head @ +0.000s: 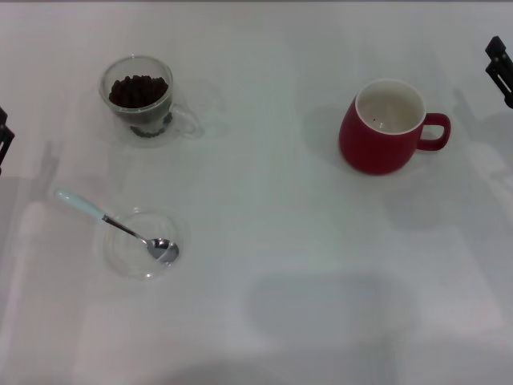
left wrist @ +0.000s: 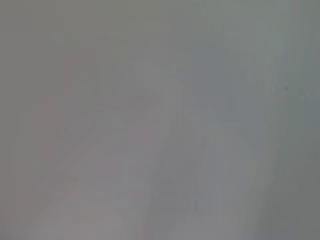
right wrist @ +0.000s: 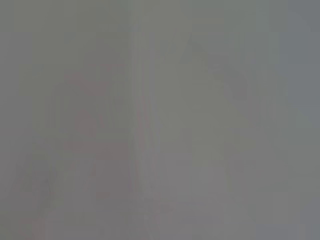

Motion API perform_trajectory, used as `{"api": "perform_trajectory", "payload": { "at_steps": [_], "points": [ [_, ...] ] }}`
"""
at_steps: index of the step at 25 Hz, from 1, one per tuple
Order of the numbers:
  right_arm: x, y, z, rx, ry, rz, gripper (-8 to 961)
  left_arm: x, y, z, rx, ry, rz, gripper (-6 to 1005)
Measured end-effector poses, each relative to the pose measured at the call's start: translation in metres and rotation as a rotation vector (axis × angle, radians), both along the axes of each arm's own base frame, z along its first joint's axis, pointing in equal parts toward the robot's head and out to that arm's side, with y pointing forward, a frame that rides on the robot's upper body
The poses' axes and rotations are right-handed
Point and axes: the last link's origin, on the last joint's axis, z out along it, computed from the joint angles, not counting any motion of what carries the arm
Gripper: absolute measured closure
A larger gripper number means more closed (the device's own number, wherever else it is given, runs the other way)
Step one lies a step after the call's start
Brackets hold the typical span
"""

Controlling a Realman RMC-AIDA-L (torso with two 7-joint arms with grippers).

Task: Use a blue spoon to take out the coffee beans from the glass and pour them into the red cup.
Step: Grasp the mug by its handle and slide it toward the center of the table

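Pale-blue-handled metal spoon well inboard of left gripper, bowl in clear round dish; right gripper beside deep-red ceramic mug; jaw states: cannot tell.

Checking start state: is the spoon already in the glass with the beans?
No. The spoon lies with its bowl in the shallow clear dish, apart from the glass of beans.

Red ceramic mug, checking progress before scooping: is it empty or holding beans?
Nearly empty: the rounded red ceramic mug shows its bare white inside, with only a couple of dark specks.
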Motion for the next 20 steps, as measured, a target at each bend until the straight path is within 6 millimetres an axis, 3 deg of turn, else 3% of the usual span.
{"api": "perform_trajectory", "payload": {
  "at_steps": [13, 20],
  "points": [
    [0.003, -0.009, -0.004, -0.048, 0.089, -0.006, 196, 0.002, -0.002, -0.004, -0.026, 0.009, -0.019, 138],
    [0.01, -0.044, -0.011, -0.148, 0.087, 0.038, 202, 0.003, -0.001, -0.004, -0.034, 0.016, -0.03, 137]
  ]
}}
